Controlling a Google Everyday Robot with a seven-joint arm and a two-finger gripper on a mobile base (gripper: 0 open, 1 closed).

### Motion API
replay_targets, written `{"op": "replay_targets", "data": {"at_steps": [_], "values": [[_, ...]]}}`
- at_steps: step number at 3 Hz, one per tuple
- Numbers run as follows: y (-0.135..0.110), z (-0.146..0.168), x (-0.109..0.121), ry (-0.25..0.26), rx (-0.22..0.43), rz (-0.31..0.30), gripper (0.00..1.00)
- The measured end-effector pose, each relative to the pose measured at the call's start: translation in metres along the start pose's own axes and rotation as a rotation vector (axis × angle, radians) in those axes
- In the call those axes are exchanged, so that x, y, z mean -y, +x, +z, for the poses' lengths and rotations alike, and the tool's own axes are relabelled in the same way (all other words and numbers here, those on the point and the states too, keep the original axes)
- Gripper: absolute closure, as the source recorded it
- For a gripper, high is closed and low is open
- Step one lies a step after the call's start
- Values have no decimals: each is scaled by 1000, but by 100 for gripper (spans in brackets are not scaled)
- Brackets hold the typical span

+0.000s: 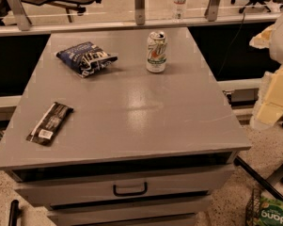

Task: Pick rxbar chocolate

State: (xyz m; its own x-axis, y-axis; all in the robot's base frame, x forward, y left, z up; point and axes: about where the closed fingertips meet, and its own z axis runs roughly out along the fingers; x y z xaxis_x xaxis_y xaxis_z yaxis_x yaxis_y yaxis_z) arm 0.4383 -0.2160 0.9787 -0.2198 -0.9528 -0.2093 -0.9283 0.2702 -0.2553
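The rxbar chocolate (50, 122) is a slim, flat black bar with pale lettering and a small white label at its near end. It lies slanted near the front left edge of the grey cabinet top (131, 107). My gripper (274, 100) shows as pale blocky parts at the right edge of the view, beyond the cabinet's right side. It is far from the bar and nothing is seen in it.
A puffy dark-blue snack bag (86, 58) lies at the back left. A 7UP can (156, 51) stands upright at the back middle. The cabinet has drawers with a dark handle (130, 189). A water bottle (179, 1) stands beyond a railing. A wire basket (268, 210) sits on the floor at lower right.
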Motion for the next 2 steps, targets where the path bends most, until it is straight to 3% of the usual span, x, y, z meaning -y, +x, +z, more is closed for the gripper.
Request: {"op": "replay_targets", "data": {"at_steps": [1, 2], "values": [[0, 0, 0, 0, 0, 0, 0], [-15, 11, 4, 0, 44, -22, 0]]}}
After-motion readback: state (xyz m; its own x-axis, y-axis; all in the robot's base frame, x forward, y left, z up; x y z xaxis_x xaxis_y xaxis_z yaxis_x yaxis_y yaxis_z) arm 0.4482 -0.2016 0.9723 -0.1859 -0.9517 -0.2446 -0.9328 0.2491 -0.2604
